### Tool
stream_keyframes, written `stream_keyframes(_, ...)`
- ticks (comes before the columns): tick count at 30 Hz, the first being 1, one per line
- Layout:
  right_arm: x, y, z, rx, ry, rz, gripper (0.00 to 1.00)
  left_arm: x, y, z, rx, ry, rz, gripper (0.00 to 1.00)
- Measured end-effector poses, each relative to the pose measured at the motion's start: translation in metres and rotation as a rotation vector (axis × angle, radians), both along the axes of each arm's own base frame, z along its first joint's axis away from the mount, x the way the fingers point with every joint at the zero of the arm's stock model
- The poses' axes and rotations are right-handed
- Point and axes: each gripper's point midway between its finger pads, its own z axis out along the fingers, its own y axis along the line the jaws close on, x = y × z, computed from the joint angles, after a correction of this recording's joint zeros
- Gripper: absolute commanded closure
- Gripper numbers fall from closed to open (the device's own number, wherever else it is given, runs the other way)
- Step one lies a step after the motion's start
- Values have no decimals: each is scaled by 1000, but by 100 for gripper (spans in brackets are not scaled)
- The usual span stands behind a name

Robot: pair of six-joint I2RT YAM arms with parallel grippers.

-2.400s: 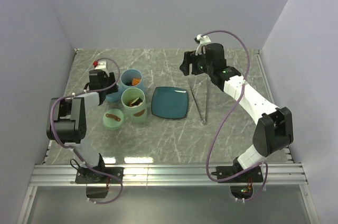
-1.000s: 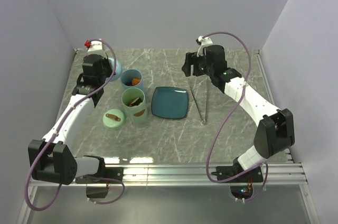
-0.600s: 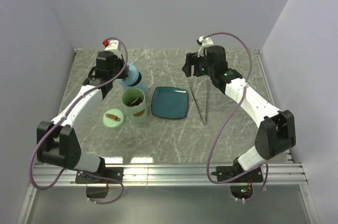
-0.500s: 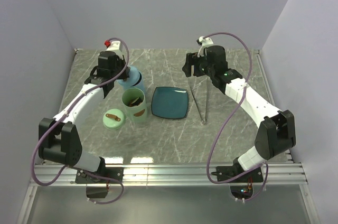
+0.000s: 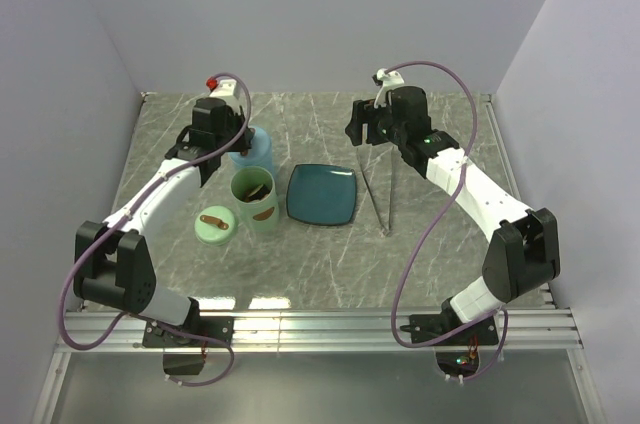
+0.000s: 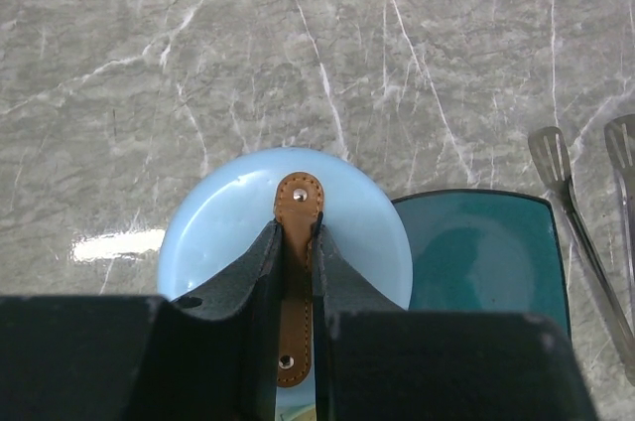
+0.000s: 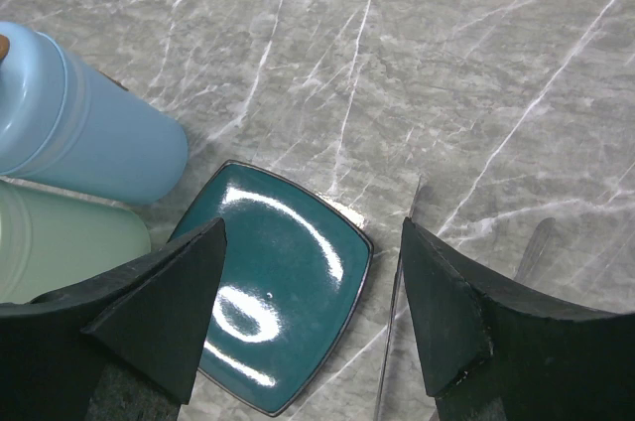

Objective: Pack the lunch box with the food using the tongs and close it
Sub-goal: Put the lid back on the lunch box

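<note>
The lunch box is two round tubs. In the top view my left gripper (image 5: 228, 132) is over the blue tub (image 5: 252, 154). In the left wrist view that gripper (image 6: 295, 227) is shut on the brown strap (image 6: 299, 201) of the blue lid (image 6: 218, 232), which sits on top of the tub. The green tub (image 5: 254, 202) stands uncovered with brown food (image 5: 258, 192) inside. The silver tongs (image 5: 380, 194) lie right of the teal plate (image 5: 322, 194). My right gripper (image 5: 364, 131) hangs open above their far end; in its wrist view the right gripper (image 7: 310, 232) holds nothing.
A green lid (image 5: 213, 226) with a brown strap lies on the table left of the green tub. The teal plate (image 7: 283, 292) is bare. The blue tub (image 7: 84, 128) and green tub (image 7: 60, 242) show at the left of the right wrist view.
My left arm has risen and moved a little to the right with the blue lid, which now covers the blue tub. The right arm has hardly moved.
</note>
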Motion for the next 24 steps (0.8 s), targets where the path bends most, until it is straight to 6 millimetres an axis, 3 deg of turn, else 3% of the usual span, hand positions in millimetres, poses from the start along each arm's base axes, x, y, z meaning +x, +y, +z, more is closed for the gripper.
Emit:
stream_keyframes(16, -1, -1, -5, -4, 10, 1, 22, 11, -12, -9, 22, 27, -17, 99)
stream_keyframes(19, -1, 0, -5, -5, 11, 1, 22, 12, -12, -9, 25, 27, -13, 88)
stream_keyframes(20, -1, 0, -6, -5, 11, 1, 22, 12, -11, -9, 26, 26, -11, 75)
stream_keyframes(24, -1, 0, -6, -6, 13, 1, 22, 12, -11, -7, 30, 19, -10, 52)
